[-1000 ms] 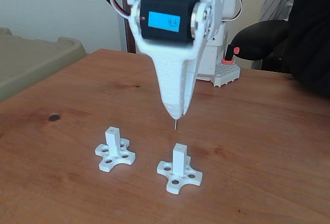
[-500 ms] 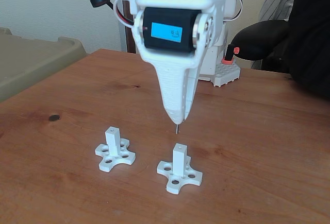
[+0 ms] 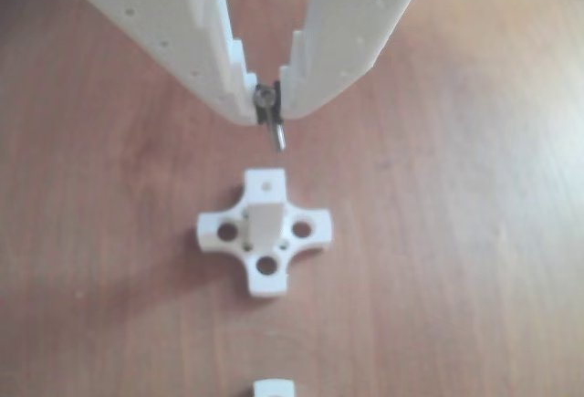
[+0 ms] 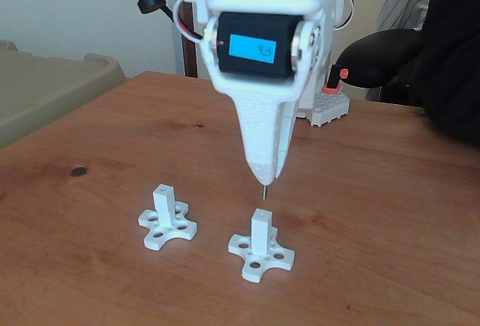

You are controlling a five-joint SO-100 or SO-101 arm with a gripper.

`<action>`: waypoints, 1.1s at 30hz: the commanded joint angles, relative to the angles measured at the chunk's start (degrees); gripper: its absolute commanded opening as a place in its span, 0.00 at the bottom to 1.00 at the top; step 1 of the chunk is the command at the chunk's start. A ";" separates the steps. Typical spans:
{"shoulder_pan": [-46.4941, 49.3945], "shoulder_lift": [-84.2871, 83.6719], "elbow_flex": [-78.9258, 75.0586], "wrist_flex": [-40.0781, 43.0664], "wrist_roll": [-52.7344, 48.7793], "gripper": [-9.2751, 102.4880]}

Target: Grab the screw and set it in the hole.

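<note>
My white gripper (image 3: pixel 267 105) is shut on the thin silver screw (image 3: pixel 275 130), which hangs point down from the fingertips. In the fixed view the gripper (image 4: pixel 265 177) holds the screw (image 4: pixel 263 191) a little above the right white post (image 4: pixel 261 230) with a cross-shaped base. The hole (image 3: pixel 266 180) is a tiny dark dot in the post's square top face, also visible from the wrist camera as the hole (image 4: pixel 261 213). The screw tip hangs just above and slightly behind it, apart from the post.
A second white post (image 4: pixel 164 203) on a cross base stands to the left; its top (image 3: pixel 273 388) shows at the bottom edge of the other view. A beige bin (image 4: pixel 45 86) sits at the far left. The arm's base (image 4: pixel 327 105) and a dark sleeve (image 4: pixel 442 49) are behind.
The gripper with the screw has shifted right and slightly lower, bringing the screw tip closer above the right post.
</note>
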 commanded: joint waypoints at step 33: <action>0.44 1.41 1.93 -2.55 -0.09 0.04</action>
